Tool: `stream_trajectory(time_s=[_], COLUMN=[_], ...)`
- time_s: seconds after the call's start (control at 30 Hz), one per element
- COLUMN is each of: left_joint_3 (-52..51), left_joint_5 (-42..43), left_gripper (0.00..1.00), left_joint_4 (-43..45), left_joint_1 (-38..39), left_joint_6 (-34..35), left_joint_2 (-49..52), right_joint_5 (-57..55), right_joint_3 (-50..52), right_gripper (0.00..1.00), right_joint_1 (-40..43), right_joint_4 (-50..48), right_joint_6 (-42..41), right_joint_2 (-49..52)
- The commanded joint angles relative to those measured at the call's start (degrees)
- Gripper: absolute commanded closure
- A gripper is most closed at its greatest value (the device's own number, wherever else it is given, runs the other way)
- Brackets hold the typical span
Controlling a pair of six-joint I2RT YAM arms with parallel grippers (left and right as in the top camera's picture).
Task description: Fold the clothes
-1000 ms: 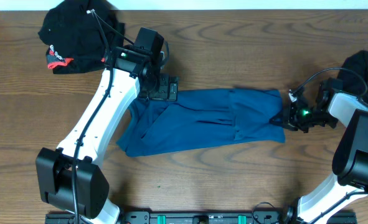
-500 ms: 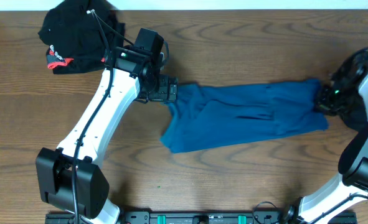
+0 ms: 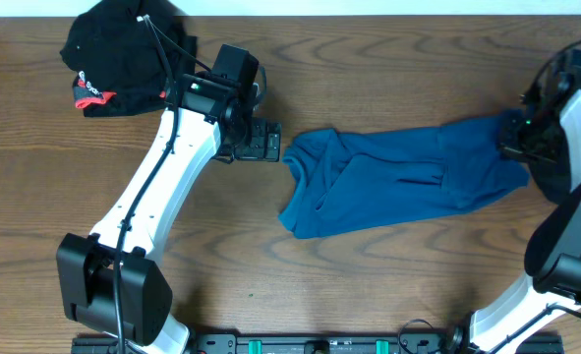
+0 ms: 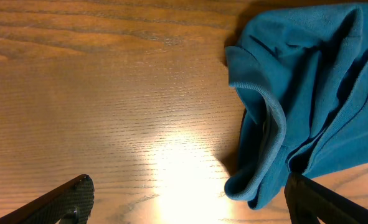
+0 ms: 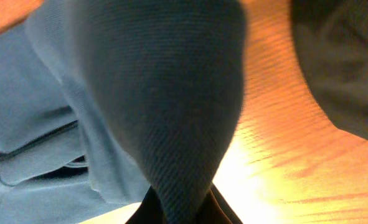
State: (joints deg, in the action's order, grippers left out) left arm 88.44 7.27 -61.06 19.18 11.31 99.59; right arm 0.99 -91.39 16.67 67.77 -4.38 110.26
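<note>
The blue shirt (image 3: 398, 182) has slid right, clear of the left gripper (image 3: 273, 141), whose jaws stand apart. The right gripper (image 3: 514, 138) is clamped on its right edge. A black garment (image 3: 123, 49) lies far left.

Worktop (image 3: 369, 285): brown wood, wavy grain running left to right. Pale strip (image 3: 369, 5) along its far edge. Left wrist view: bright glare patch (image 4: 177, 162) on the wood. Similar orange glare (image 5: 258, 155) in right wrist view.

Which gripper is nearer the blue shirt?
Right. The right gripper is shut on one end of the shirt; the left gripper sits open just beside the collar end.
</note>
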Motion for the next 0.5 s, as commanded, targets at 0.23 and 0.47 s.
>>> stream_trajectory(time_s=[0.23,0.47], left_joint_3=[-0.35,-0.35], left_joint_5=[-0.5,-0.5], left_gripper=[0.02,0.02], left_joint_4=[-0.17,-0.39], left_joint_1=[-0.26,-0.24], left_joint_6=[-0.55,-0.55], left_joint_2=[-0.31,-0.31], right_joint_5=[-0.72,0.2], right_joint_3=[-1.14,-1.14], right_gripper=[0.99,0.99], right_joint_1=[-6.23,-8.02], right_joint_4=[0.96,1.03], right_joint_6=[-2.47,-2.49], right_joint_2=[0.63,0.63])
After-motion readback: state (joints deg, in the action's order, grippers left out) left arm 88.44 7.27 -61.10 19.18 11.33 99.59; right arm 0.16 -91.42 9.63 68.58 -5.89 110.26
